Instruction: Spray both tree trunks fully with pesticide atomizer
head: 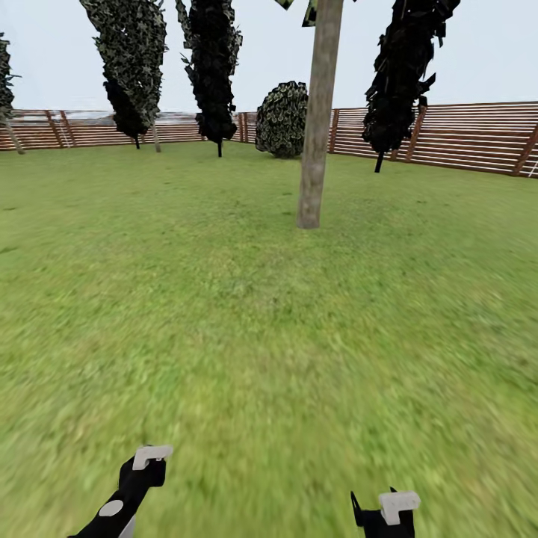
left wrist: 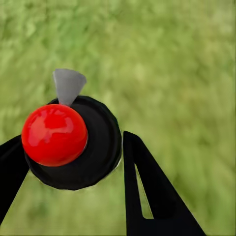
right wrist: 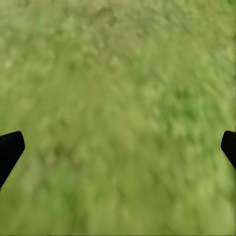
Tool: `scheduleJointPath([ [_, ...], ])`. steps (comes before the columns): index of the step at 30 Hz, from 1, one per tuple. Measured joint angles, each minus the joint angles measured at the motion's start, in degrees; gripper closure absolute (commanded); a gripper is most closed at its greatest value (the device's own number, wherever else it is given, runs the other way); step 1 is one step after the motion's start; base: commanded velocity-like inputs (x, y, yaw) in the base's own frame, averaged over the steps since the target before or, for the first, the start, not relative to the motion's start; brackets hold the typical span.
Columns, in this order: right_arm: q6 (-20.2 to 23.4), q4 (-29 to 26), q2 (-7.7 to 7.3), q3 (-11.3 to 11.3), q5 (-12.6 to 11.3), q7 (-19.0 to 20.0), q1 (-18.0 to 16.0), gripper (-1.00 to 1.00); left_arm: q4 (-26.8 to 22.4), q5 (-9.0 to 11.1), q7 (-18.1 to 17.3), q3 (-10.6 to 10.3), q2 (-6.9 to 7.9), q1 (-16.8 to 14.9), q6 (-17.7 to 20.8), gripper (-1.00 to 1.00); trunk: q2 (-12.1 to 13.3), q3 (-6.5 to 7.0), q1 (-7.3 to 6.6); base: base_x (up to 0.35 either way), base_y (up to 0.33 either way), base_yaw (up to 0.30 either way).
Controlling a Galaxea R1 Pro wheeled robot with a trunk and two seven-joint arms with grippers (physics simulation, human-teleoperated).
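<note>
We find the left gripper (left wrist: 73, 162) with its fingers (left wrist: 152, 196) clamped around a round black body with a glossy red ball and a grey spout on top, seen end-on in the left wrist view. We judge this to be the pesticide atomizer (left wrist: 73, 142), already off the floor and carried. The right gripper (right wrist: 118, 147) has its fingers (right wrist: 10, 147) set wide apart, with nothing but lawn (right wrist: 118, 73) between them.

In the head view both arms sit low, left gripper (head: 149, 459) and right gripper (head: 392, 508), over open grass. Ahead stands one pale bare trunk, the tree (head: 317, 127), well apart from the robot. Behind it run the slatted fence (head: 463, 138), a round bush (head: 282, 119) and dark thin-trunked trees (head: 213, 67).

We judge the step in hand to be the approach. We recommend closing in squarely on the trunk, keeping the clamp firm, then turning the spout toward the bark before spraying.
</note>
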Motion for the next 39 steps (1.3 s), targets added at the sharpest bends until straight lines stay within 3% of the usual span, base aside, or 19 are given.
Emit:
scheduleJointPath([
  [39, -0.1, -0.2, 0.01, 0.0, 0.0, 0.0, 0.0, -1.00, 0.0, 0.0, 0.1, 0.0, 0.00, 0.0, -0.1, 1.00, 0.0, 0.00, 0.00, 0.337, 0.000, 0.000],
])
